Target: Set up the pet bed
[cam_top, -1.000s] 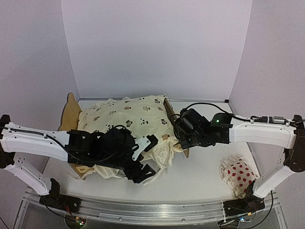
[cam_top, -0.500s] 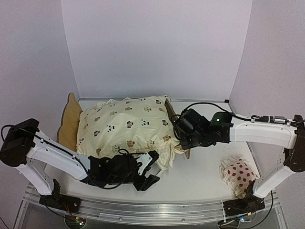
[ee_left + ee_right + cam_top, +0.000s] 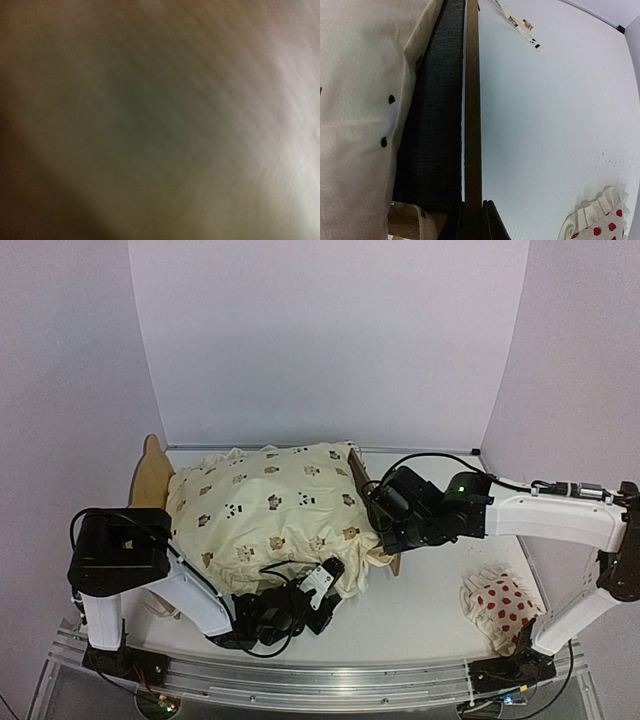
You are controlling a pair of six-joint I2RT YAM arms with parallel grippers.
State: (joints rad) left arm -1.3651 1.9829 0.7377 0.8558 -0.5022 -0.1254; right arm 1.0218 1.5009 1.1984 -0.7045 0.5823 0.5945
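Plywood pet bed (image 3: 148,475) runs nine to three; my right tool (image 3: 472,224) clamps its three-o'clock end; the left tool (image 3: 325,592) I cannot tell.

A lab test booth: plain white walls (image 3: 330,340) around a white table (image 3: 430,605) with an aluminium rail (image 3: 330,678).

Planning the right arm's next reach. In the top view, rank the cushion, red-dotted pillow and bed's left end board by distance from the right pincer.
From the right pincer, clamped on the bed's right-side board:
1. Cushion: right beside it, on its left, lying on the bed.
2. Red-dotted pillow: front right, lying apart.
3. Left end board: far left, across the cushion.
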